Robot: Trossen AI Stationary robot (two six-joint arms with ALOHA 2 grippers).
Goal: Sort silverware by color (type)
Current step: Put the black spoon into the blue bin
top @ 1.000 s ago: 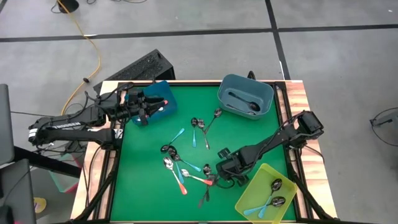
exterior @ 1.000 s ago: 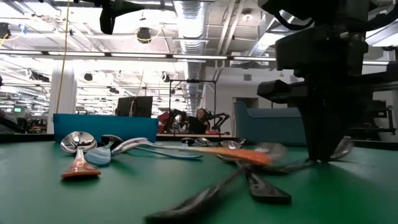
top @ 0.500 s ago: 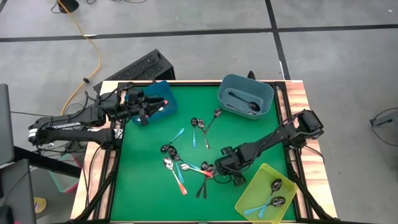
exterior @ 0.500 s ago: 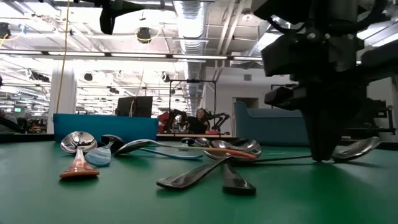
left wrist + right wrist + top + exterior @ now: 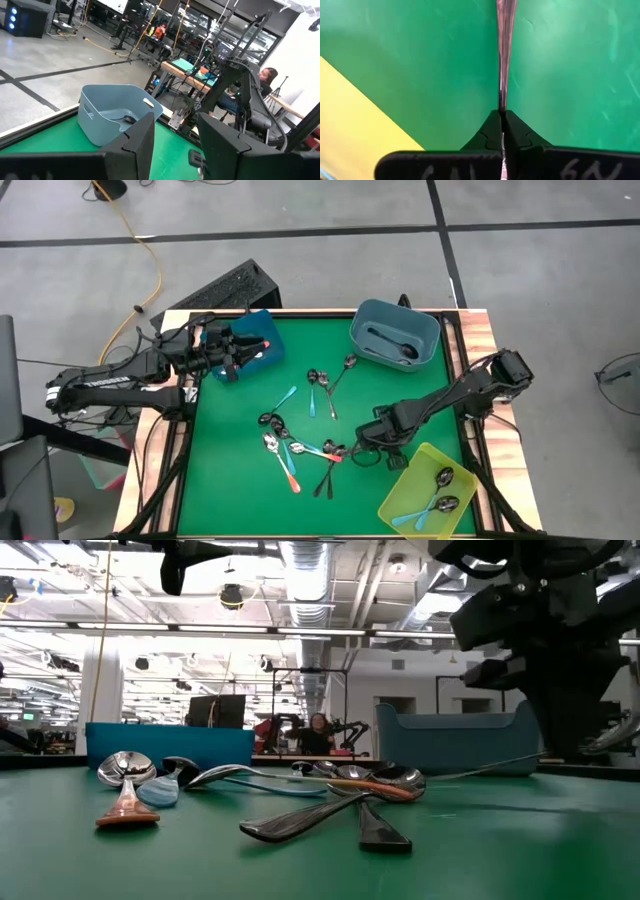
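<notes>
Several spoons [image 5: 292,452] with orange, light blue and dark handles lie piled on the green mat's middle, and more lie farther back [image 5: 322,388]. My right gripper [image 5: 372,448] is just right of the pile, pointing down, shut on an all-metal spoon [image 5: 503,50]. The spoon's thin handle [image 5: 480,768] slants down toward the pile. Its bowl is just beyond the fingers. My left gripper [image 5: 236,356] hangs open and level over the dark blue bin [image 5: 258,330] at the far left, holding nothing. My right gripper pinches the metal spoon's handle at its narrow part [image 5: 501,102] between its two fingertips. The fingers come from above and lie across the handle. The handle tilts, its wide free end [image 5: 435,780] low by the pile. Whether that end touches the mat cannot be told.
A grey-blue bin [image 5: 395,335] at the far right holds a dark spoon. A yellow-green bin [image 5: 428,492] at the near right corner holds blue-handled spoons, close beside my right gripper. An orange-handled spoon lies in the dark blue bin.
My right gripper has risen and gone toward the table's right edge, rolling about its own axis, and has drawn the metal spoon out of the pile. The orange-handled and dark spoons beside it were dragged and turned, then came to rest.
</notes>
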